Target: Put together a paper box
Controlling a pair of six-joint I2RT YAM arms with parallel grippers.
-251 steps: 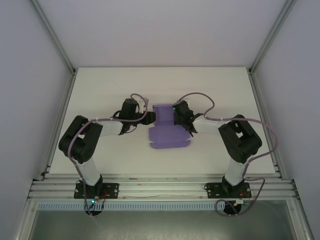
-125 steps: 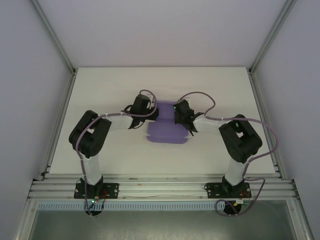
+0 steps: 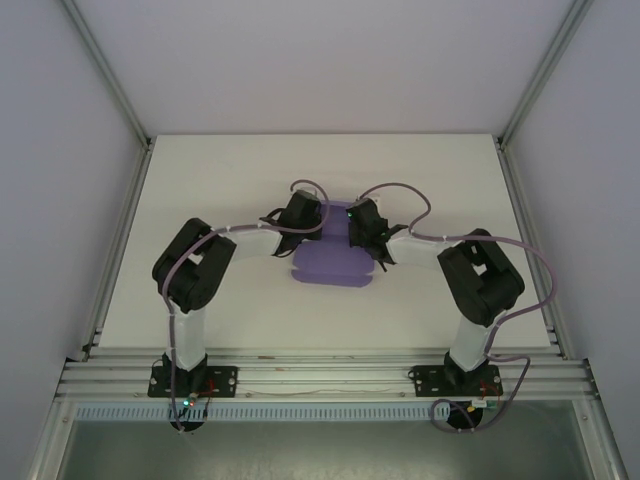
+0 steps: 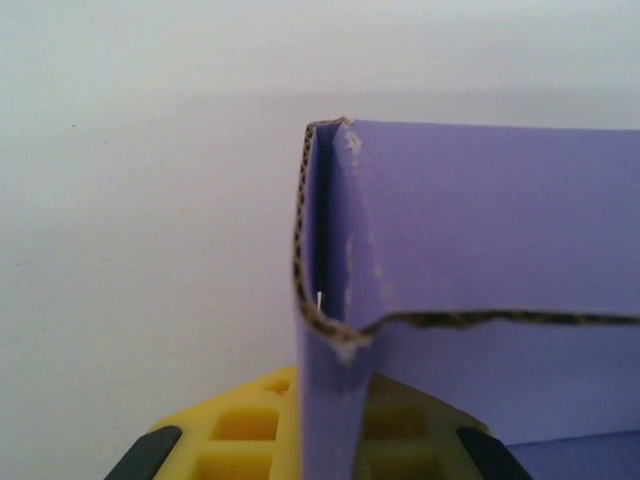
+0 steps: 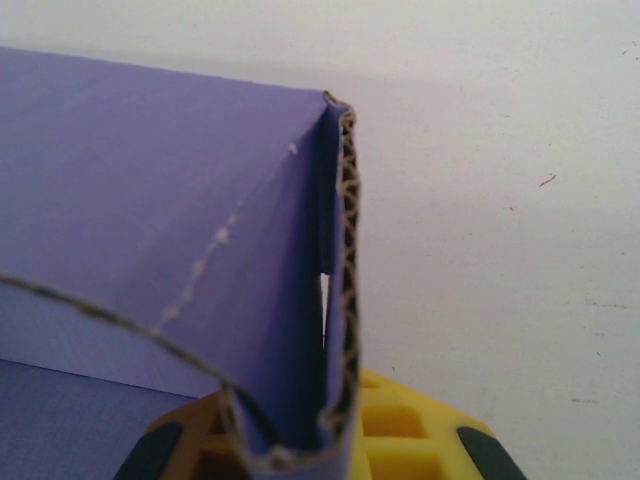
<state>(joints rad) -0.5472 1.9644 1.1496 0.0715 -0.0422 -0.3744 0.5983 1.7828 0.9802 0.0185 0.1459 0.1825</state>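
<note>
Top external view: the paper box (image 3: 330,268) lies near the middle of the white counter (image 3: 220,180), a purple card piece with its near part flat on the surface. Its far edge sits between the two arms, which bend inward toward each other. The left end effector (image 3: 318,225) meets the far left corner of the card and the right end effector (image 3: 348,228) meets the far right corner, the two close together. From this height the jaws are too small to judge.

Left wrist view: up close, the paper box (image 4: 480,220) is corrugated card, with a brown fluted core along the cut edges. A narrow side flap is folded back against the long raised wall, and the crease is scuffed pale. That doubled corner runs straight down into the left end effector (image 4: 325,425), whose yellow fingers (image 4: 250,425) press on it from both sides, clamped on the card. The pale counter (image 4: 150,200) lies beyond.

Right wrist view: this is the mirror corner. The paper box (image 5: 150,180) stretches leftward as a raised wall, with a flat purple panel below it. Its end flap is folded double, fluting exposed, with whitish nicks along the crease. The fold drops into the right end effector (image 5: 300,440), pinched between yellow fingers (image 5: 400,430). The counter (image 5: 500,200) shows a few small dark specks.
</note>
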